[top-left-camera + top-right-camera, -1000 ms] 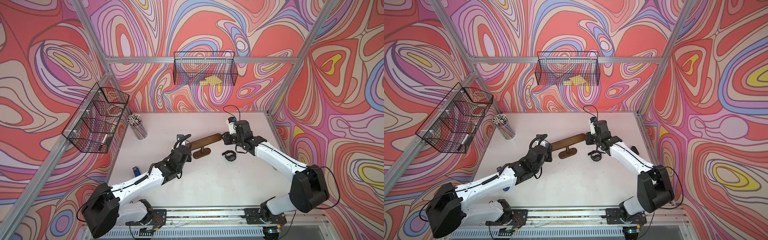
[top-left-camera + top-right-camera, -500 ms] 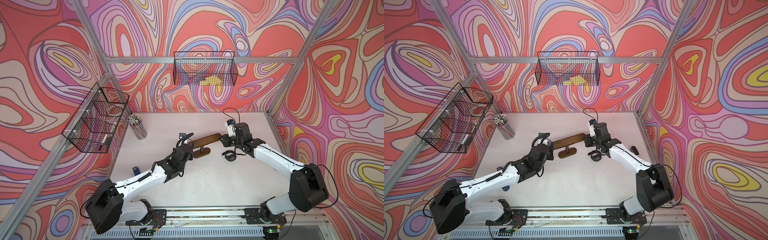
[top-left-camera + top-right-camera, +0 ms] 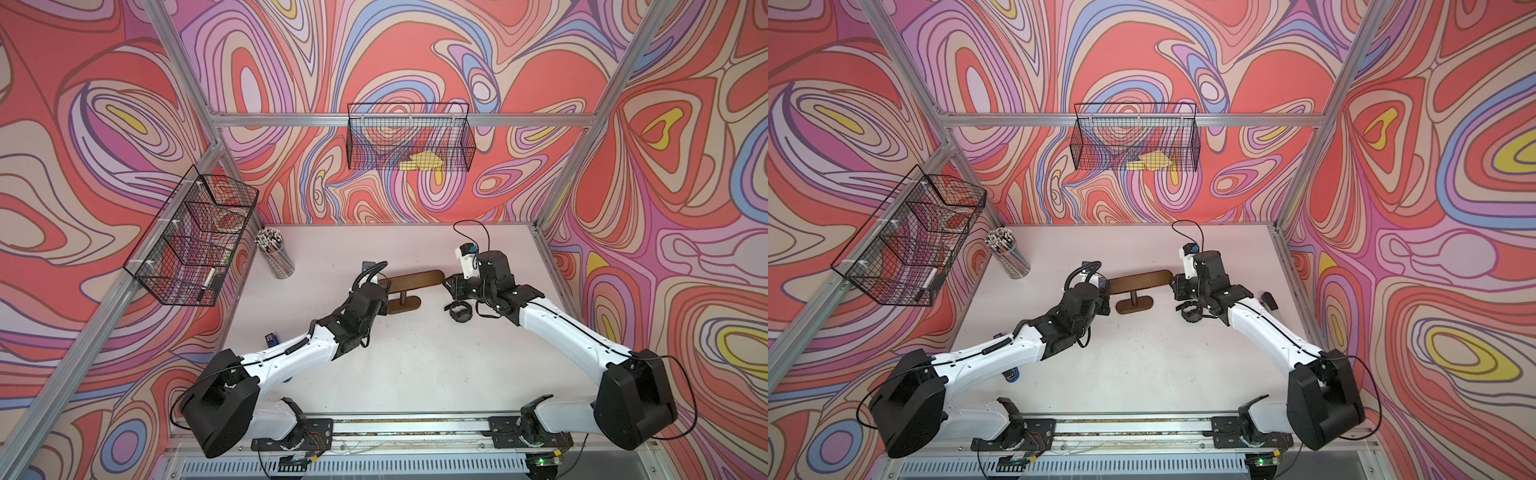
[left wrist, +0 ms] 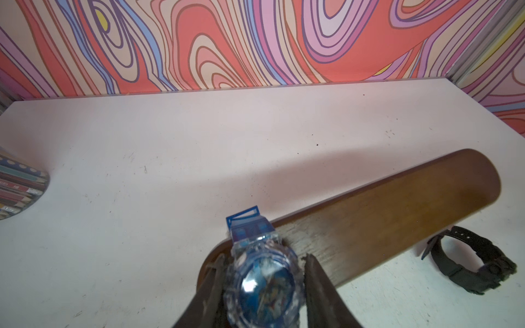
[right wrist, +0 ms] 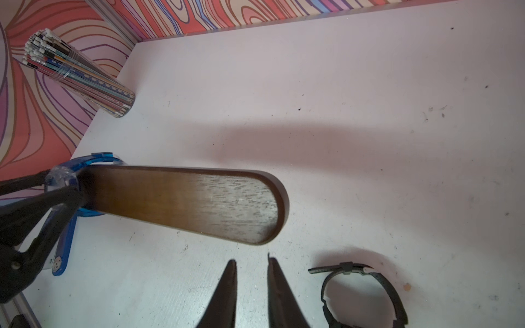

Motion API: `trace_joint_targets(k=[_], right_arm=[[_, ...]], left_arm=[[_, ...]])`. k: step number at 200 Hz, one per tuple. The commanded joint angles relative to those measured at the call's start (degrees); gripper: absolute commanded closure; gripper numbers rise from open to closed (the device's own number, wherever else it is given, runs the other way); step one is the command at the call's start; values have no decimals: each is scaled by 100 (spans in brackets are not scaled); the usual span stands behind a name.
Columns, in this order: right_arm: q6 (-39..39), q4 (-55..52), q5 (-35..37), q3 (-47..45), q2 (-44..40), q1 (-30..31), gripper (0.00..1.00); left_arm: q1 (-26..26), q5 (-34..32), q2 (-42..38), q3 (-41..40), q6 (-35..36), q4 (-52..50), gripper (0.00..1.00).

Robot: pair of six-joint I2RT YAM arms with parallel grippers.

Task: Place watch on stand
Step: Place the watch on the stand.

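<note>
"Watch first: where is the blue watch?"

"At the end of the stand nearest the left arm. The left tool clamps it by the case, and in the right wrist view the strap loops round the tip of the bar."

"What might go wrong?"

"The loop is only just on. If the left tool lets go there, the strap may slide off the rounded end. A sideways shove could also tip the stand, which rides on a thin post and a small base. Nothing braces it: the right tool hovers off the far end, jaws a narrow gap apart, nothing between them."

"And the black watch?"

"It lies on the counter just beside the right tool, so a careless sweep might knock it."

"The count?"

"Two watches, one blue and one black; one stand; two tools; one cup of pencils; two wire baskets"
</note>
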Motion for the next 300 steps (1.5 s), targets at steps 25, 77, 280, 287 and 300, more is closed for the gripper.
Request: trace_joint_targets(k=[25, 77, 280, 287, 300], right_arm=[[18, -150, -3, -36, -96, -27, 79], [27, -134, 14, -52, -79, -27, 79], [131, -73, 19, -123, -90, -27, 79], [148, -49, 6, -125, -79, -27, 79], [192, -23, -16, -124, -36, -27, 80]], left_arm=[[187, 557, 28, 57, 421, 583, 86], [373, 978, 159, 177, 727, 605, 85], [480, 1547, 838, 691, 640, 728, 86], [475, 1613, 829, 667, 639, 736, 86], [471, 1710, 798, 621, 606, 753, 86]])
